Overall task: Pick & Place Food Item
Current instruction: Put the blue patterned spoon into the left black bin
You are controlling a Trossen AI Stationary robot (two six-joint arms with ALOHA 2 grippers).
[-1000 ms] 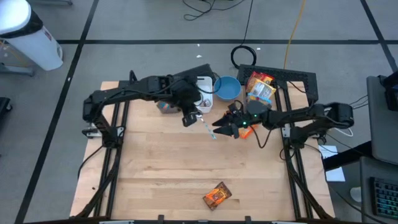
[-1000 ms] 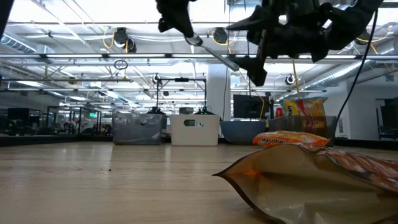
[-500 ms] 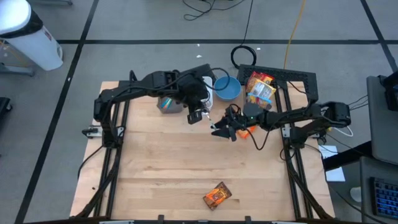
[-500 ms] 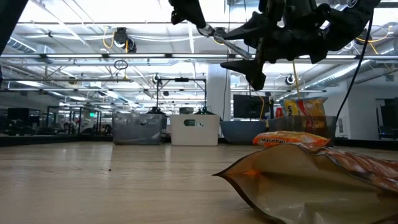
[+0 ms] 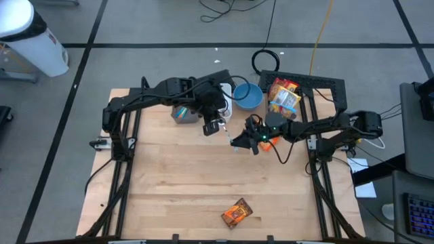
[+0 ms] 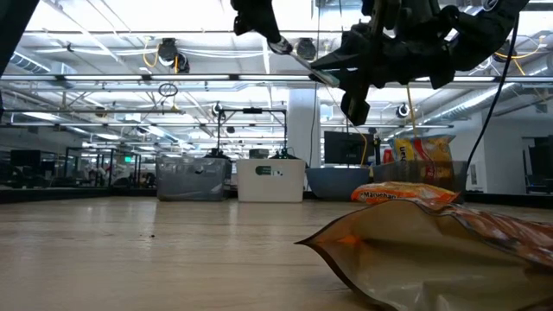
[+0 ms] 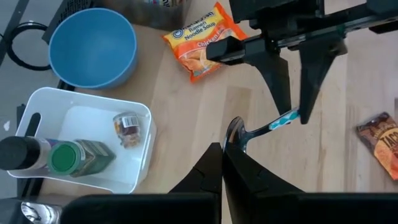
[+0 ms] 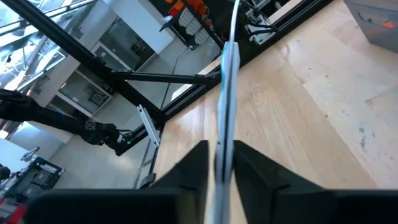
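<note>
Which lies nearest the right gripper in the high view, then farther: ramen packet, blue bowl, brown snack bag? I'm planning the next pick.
From the right gripper:
1. Ramen packet, just beside it, toward the right arm's base.
2. Blue bowl, at the table's back edge.
3. Brown snack bag, alone near the front edge.

Bright even overhead light; near foreground blurred.
</note>
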